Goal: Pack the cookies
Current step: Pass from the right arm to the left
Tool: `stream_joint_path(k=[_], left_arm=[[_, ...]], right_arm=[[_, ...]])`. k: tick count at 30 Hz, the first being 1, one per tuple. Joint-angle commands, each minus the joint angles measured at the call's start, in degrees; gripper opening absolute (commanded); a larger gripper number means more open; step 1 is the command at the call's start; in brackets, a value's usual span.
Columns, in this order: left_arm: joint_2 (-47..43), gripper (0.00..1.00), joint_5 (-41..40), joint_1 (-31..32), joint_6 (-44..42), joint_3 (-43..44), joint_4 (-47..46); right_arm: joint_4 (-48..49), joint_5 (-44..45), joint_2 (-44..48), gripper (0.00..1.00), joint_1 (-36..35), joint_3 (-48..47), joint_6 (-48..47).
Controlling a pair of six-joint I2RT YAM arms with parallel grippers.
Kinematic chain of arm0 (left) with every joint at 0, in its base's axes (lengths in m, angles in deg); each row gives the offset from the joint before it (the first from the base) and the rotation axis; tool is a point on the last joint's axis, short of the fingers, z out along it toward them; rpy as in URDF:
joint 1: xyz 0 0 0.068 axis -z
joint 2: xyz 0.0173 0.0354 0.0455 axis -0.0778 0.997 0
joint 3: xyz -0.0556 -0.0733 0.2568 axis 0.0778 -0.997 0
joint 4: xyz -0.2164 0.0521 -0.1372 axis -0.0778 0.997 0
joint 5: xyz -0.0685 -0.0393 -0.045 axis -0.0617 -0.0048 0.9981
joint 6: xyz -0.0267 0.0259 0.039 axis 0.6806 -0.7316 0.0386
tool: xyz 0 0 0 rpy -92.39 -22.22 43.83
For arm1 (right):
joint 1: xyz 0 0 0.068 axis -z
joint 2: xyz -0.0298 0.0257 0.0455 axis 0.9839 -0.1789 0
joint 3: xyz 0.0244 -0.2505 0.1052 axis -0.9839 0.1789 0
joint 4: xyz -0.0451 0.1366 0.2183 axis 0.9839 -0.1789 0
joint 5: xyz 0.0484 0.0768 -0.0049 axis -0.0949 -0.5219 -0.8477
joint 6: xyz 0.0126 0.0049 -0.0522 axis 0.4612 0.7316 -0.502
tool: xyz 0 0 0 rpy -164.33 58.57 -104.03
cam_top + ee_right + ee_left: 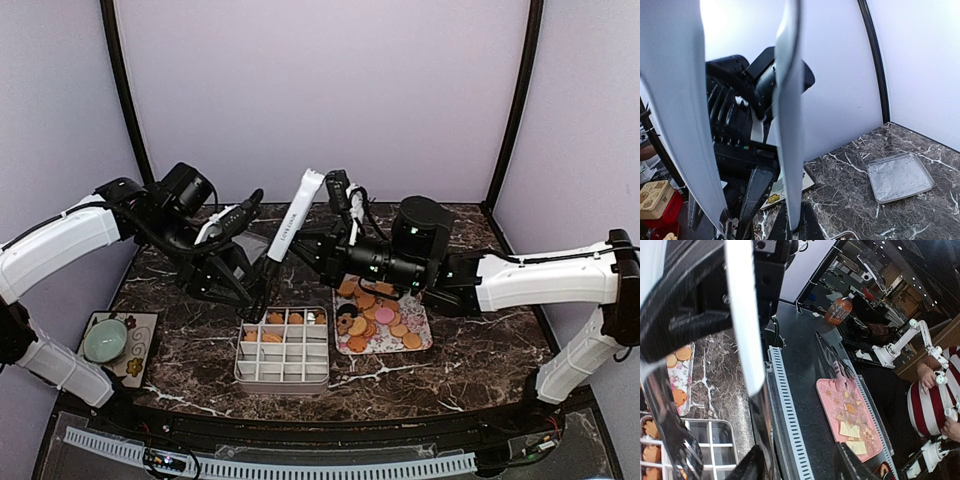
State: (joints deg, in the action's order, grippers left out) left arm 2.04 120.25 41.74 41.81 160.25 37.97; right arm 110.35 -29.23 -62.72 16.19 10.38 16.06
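1. The dark marble table carries everything.
2. The right gripper is clenched on the white tongs, which are steeply tilted above mid-table.
3. The left gripper is close beside the tongs. Its fingers are not gripping.
4. The white divided box has a few cookies in its back two rows only.
5. The flowered tray sits just right of the box and holds most of the cookies in a heap.
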Motion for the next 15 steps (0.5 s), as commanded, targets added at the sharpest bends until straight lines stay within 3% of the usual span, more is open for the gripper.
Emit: stream_joint_path(k=[1, 8, 9, 13, 15], left_arm=[[-3.0, 0.41, -1.1, 0.0, 2.5, -3.5, -2.7], [-3.2, 0.01, -1.9, -1.5, 4.5, -4.1, -4.7], [-3.2, 0.00, -1.7, -1.7, 4.4, -3.9, -4.7], [-3.4, 0.00, -0.4, -4.3, 3.7, -3.9, -4.4], [-3.7, 0.00, -0.2, -4.6, 3.3, -4.2, -4.3]], right_arm=[[9.3, 4.3, 1.3, 0.00, -1.4, 0.9, 0.6], [9.0, 6.5, -0.4, 0.00, -3.1, 0.0, -0.6], [8.9, 6.4, -0.3, 0.01, -3.1, 0.2, -0.5], [7.8, -1.7, 1.4, 0.33, 0.0, 2.6, 3.7], [8.5, -9.6, 2.4, 0.65, 3.8, 4.1, 8.9]])
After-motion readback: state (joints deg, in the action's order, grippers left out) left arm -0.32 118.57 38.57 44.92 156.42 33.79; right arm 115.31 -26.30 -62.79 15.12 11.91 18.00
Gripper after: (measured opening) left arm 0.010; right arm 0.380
